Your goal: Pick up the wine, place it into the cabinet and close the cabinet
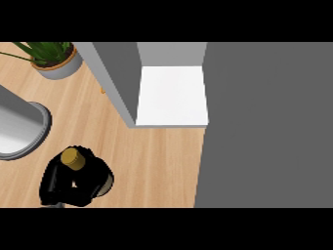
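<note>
Left robot hand (59,181) curled round wine bottle (73,157), gold cap showing.

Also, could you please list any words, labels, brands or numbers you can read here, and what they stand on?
None can be read.
The wine bottle shows only its top from above; the left hand curls round its body, hiding any label.
The cabinet, plant pot and grey cylinder bear no writing.

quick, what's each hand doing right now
Left hand: shut round the dark wine bottle with a gold cap.
Right hand: not in view.
</note>
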